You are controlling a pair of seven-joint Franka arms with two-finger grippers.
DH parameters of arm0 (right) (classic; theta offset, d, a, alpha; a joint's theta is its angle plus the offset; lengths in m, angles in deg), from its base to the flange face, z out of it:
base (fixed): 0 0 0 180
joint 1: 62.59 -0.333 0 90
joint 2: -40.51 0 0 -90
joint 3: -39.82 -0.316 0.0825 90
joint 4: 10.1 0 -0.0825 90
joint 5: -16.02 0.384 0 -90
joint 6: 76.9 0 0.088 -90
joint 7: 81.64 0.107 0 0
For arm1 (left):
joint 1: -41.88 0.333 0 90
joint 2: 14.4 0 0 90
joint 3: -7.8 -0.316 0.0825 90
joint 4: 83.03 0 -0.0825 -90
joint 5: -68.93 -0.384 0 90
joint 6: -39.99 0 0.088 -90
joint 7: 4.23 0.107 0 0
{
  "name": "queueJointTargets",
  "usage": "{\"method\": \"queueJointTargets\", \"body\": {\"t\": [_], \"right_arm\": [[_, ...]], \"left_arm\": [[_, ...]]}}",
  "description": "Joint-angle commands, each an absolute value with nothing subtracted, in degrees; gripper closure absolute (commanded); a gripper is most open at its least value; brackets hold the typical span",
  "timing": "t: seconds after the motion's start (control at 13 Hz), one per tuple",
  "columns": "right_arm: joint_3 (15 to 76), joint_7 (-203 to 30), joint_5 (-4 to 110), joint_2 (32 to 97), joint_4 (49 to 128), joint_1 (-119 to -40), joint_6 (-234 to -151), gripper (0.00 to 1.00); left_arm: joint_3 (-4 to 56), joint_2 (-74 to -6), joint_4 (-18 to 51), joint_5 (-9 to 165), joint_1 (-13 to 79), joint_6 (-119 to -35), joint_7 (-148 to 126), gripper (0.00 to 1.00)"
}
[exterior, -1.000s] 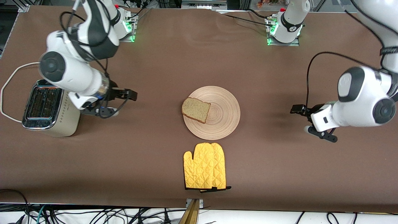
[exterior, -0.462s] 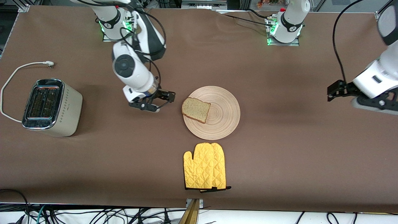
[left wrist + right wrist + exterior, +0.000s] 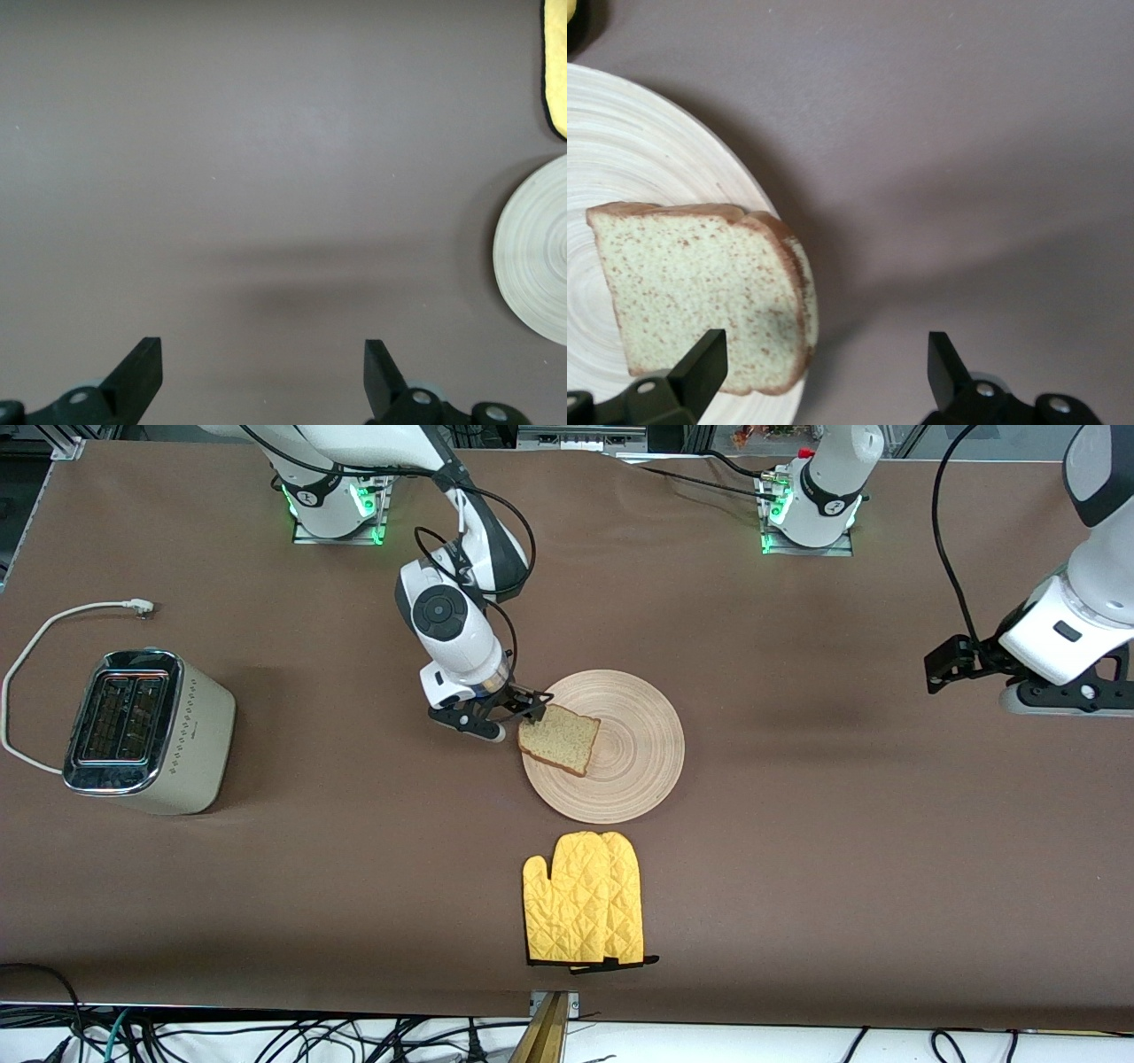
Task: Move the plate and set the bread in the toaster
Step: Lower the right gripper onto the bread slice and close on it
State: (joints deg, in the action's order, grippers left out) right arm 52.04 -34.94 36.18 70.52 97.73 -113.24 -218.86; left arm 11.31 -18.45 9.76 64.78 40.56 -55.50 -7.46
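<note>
The round wooden plate (image 3: 620, 748) lies at the table's middle. The bread (image 3: 558, 738) lies on the plate's edge toward the right arm's end, overhanging the rim slightly. It also shows in the right wrist view (image 3: 700, 292) on the plate (image 3: 620, 159). My right gripper (image 3: 523, 710) is open, low at the bread's edge, with one fingertip (image 3: 700, 363) over the bread. The toaster (image 3: 146, 731) stands at the right arm's end of the table. My left gripper (image 3: 941, 675) is open and empty over bare table at the left arm's end. The plate's edge shows in the left wrist view (image 3: 532, 252).
A yellow oven mitt (image 3: 585, 911) lies nearer to the front camera than the plate; its corner shows in the left wrist view (image 3: 556, 62). The toaster's white cord (image 3: 53, 629) curls on the table beside it.
My right arm has swung from beside the toaster across the table to the bread's edge. My left arm has pulled back toward its end of the table and risen.
</note>
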Motion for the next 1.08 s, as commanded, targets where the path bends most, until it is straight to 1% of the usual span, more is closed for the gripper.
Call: {"method": "queueJointTargets", "body": {"t": [0.0,0.31,0.38,0.46,0.54,0.69,0.77,1.0], "right_arm": [[51.1,-34.3,38.3,71.8,98.4,-113.3,-222.6,0.00],[51.1,-34.9,38.3,71.3,98.4,-113.0,-222.0,0.00],[51.1,-34.9,38.3,71.4,98.4,-112.9,-222.1,0.02],[51.1,-34.9,38.5,71.4,98.4,-112.8,-222.1,0.09],[51.1,-34.8,38.5,71.4,98.4,-112.8,-222.2,0.20],[51.1,-34.8,38.6,71.4,98.4,-112.8,-222.1,0.36],[51.1,-34.8,38.6,71.4,98.4,-112.7,-222.1,0.40],[51.1,-34.8,38.6,71.4,98.4,-112.7,-222.1,0.64]], "left_arm": [[11.1,-18.6,8.3,65.5,40.3,-53.7,-8.0,0.00],[11.1,-18.7,8.1,65.7,40.5,-53.6,-8.1,0.00],[11.1,-18.7,8.1,65.8,40.5,-53.6,-8.1,0.00],[11.1,-18.7,8.1,65.8,40.6,-53.5,-8.0,0.00],[11.1,-18.8,8.1,65.8,40.7,-53.6,-8.0,0.00],[11.1,-18.7,8.1,65.8,40.8,-53.5,-8.0,0.00],[11.1,-18.8,8.2,65.8,40.8,-53.5,-8.0,0.00],[11.1,-18.7,8.1,65.8,40.8,-53.5,-8.1,0.00]]}}
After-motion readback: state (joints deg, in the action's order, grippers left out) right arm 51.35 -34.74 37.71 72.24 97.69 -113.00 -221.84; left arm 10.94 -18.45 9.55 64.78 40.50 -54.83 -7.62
